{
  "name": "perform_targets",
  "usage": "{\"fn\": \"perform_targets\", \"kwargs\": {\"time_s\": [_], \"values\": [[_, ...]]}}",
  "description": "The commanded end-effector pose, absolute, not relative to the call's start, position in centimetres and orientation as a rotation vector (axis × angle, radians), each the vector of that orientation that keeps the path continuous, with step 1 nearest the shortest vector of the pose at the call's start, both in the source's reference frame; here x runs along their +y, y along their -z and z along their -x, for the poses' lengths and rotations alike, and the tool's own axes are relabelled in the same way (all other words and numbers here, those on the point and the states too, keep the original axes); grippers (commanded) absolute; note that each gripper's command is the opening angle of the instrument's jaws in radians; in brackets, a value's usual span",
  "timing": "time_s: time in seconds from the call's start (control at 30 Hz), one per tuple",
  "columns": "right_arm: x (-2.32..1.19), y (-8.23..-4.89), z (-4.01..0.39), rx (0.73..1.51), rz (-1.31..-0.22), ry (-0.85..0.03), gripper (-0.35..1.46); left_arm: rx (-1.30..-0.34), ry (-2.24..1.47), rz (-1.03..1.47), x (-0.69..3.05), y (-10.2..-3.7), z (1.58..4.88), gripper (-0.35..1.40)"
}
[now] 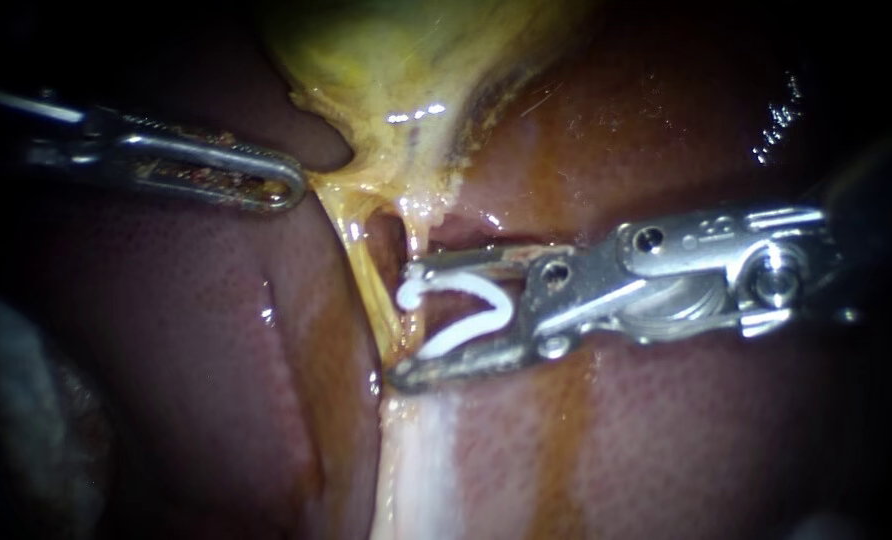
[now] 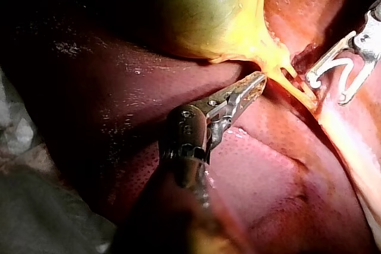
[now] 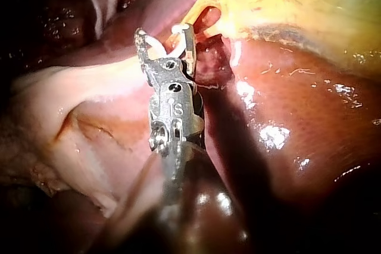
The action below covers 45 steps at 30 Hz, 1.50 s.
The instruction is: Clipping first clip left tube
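My right instrument [image 1: 404, 322] comes in from the right of the endoscope frame. Its jaws stand wide apart and carry a white V-shaped plastic clip [image 1: 471, 286] seated against both of them, its mouth facing the centre. The thin yellow left tube [image 1: 371, 285] runs down from the greenish-yellow gallbladder [image 1: 406, 60] at the top of the frame to just left of centre. It crosses right at the clip's open mouth, and its lower end meets my lower jaw tip. A paler second tube [image 1: 415, 235] hangs just beside it, close against my upper jaw. In the right wrist view a yellow strand shows between the two jaws, but I cannot tell how deep it sits.

My left instrument [image 1: 291, 187], from the upper left, has its jaws pressed together on the yellow tissue at the gallbladder's foot. That tissue looks pulled toward the left over the dark red liver [image 1: 216, 360], so the tubes stand taut and apart.

To clip well, I judge I should hold that tension steady and ease the clip forward until the left tube alone lies well inside the V, with both clip tips showing past it. The paler tube and the liver must stay out of the bite. Then I should square the clip across the tube and close slowly and fully.
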<state>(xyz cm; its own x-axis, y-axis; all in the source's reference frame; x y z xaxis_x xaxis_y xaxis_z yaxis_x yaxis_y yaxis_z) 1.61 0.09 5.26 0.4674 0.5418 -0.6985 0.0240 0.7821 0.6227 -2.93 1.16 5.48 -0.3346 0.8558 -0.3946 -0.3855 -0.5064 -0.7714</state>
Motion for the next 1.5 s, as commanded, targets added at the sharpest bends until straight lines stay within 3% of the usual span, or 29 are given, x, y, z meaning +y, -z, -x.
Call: {"fn": "perform_targets", "kwargs": {"time_s": [0.03, 0.77, 1.5], "values": [[0.09, -5.29, -1.63, 1.052, -0.621, -0.345, 0.48, -0.723, -1.930, 1.034, 1.17, -5.48, 2.92, -0.35], [-0.01, -5.96, -1.63, 1.036, -0.704, -0.438, 0.48, -0.722, -1.929, 1.033, 1.15, -5.45, 2.92, -0.35], [0.00, -6.14, -1.74, 1.050, -0.730, -0.426, 0.48, -0.721, -1.928, 1.033, 1.14, -5.44, 2.93, -0.35]]}}
